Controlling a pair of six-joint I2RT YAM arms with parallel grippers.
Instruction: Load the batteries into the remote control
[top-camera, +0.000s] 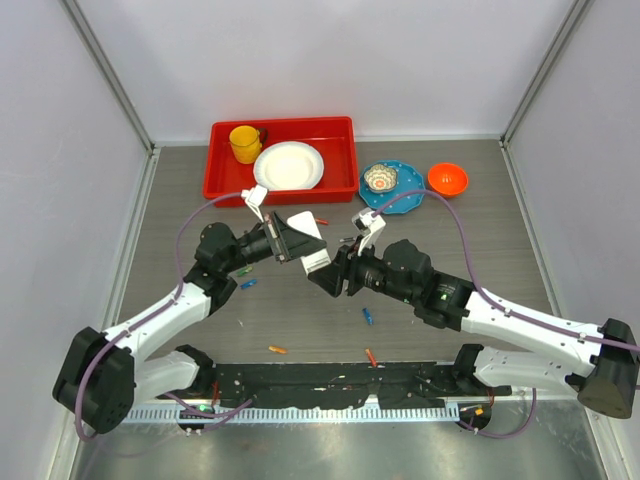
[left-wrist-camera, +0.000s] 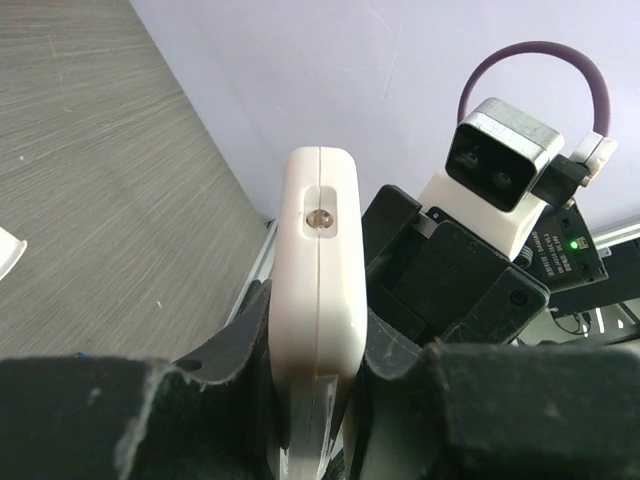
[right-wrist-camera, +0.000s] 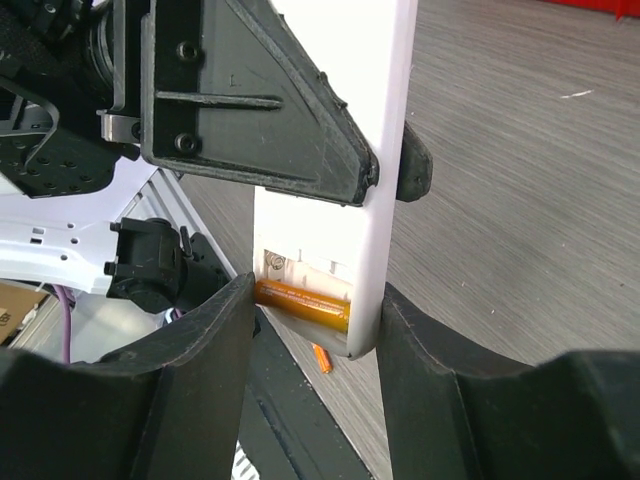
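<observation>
The white remote control (left-wrist-camera: 320, 270) is held edge-up above the table's middle, with my left gripper (left-wrist-camera: 315, 375) shut on its upper part. In the right wrist view its open battery bay faces the camera. An orange battery (right-wrist-camera: 305, 303) lies slanted in that bay. My right gripper (right-wrist-camera: 315, 320) closes across the remote's end (right-wrist-camera: 372, 200): one finger is against the battery's outer tip, the other against the remote's side. In the top view the two grippers meet at the remote (top-camera: 316, 260). Loose batteries lie on the table: orange (top-camera: 277, 349), red-orange (top-camera: 371, 357), blue (top-camera: 368, 316), blue (top-camera: 248, 283), green (top-camera: 243, 270).
A red tray (top-camera: 225, 185) at the back holds a yellow cup (top-camera: 244, 143) and a white plate (top-camera: 289, 166). To its right are a blue plate (top-camera: 405, 198) and an orange bowl (top-camera: 447, 179). A black rail (top-camera: 330, 385) runs along the near edge.
</observation>
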